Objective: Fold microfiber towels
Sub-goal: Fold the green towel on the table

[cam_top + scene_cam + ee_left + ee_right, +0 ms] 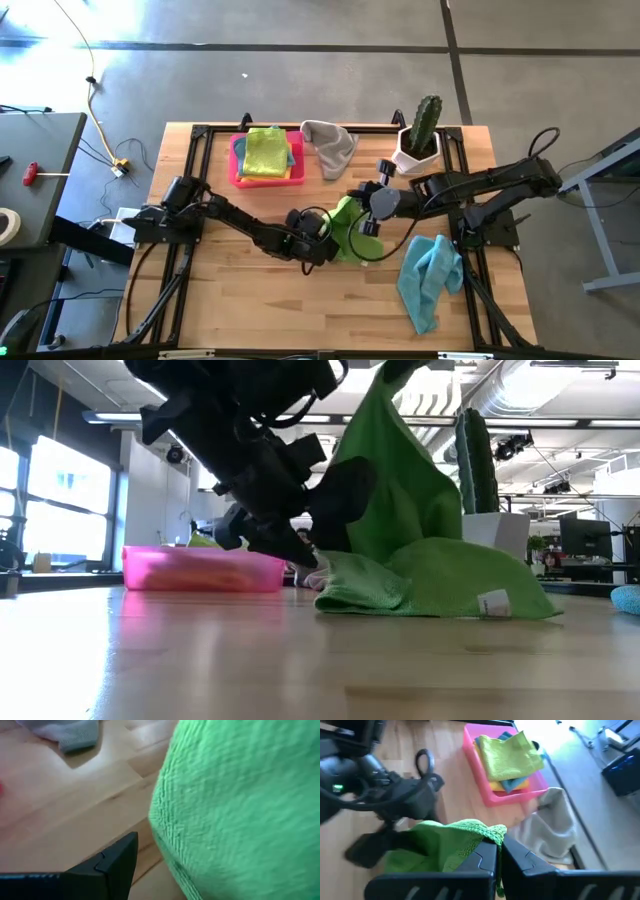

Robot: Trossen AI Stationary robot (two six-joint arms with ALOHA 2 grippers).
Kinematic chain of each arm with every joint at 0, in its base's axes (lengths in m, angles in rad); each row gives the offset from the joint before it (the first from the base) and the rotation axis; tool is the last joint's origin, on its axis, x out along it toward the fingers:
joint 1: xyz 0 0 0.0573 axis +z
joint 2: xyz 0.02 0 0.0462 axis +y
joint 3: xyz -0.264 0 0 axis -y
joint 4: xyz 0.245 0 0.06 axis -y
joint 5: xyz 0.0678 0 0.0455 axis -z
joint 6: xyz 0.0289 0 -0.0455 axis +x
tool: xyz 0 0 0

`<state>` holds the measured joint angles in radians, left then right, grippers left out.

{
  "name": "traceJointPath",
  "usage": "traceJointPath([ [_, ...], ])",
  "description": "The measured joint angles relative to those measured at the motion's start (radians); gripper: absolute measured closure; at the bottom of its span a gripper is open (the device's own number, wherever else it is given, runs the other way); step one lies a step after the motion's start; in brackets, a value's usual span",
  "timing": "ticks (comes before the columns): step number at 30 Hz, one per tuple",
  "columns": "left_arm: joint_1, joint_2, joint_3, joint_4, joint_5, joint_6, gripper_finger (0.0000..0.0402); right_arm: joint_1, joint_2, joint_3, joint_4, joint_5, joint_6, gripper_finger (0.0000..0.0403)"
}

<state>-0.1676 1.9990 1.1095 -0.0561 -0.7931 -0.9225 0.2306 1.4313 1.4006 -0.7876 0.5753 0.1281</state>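
The right hand (499, 851), its fingers pressed together on a corner of the bright green microfiber towel (347, 225), holds that corner lifted above the middle of the wooden worktop (250, 290), seemingly so the cloth can be carried over into a fold. The left hand (322, 240), fingers spread and gripping nothing, sits low beside the towel's resting edge, probably to steady it. The towel drapes as a soft, ribbed peak, its lower part bunched on the wood with a small white label showing.
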Motion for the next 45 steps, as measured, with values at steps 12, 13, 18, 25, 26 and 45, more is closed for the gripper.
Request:
traceJointPath([
  [12, -0.011, 0.001, 0.0, 0.003, 0.056, -0.009, 0.017, -0.085, -0.001, 0.0, 0.028, 0.115, -0.097, 0.0403],
  [13, -0.011, 0.001, 0.0, 0.002, 0.056, -0.009, 0.017, -0.09, -0.001, 0.0, 0.036, 0.115, -0.104, 0.0403],
  [18, -0.011, 0.001, 0.0, -0.009, 0.057, -0.009, 0.0171, -0.108, -0.007, 0.0, 0.067, 0.114, -0.135, 0.0403],
  [25, -0.005, 0.001, 0.0, -0.021, 0.02, -0.01, 0.0224, -0.113, -0.031, 0.0, 0.084, 0.09, -0.128, 0.0403],
  [26, -0.002, 0.001, 0.0, -0.024, 0.018, -0.01, 0.0238, -0.113, -0.033, 0.0, 0.082, 0.074, -0.127, 0.0403],
  [45, -0.057, -0.211, 0.091, -0.659, 0.191, 0.116, 0.0399, -0.088, -0.034, 0.0, -0.179, -0.025, 0.004, 0.0403],
])
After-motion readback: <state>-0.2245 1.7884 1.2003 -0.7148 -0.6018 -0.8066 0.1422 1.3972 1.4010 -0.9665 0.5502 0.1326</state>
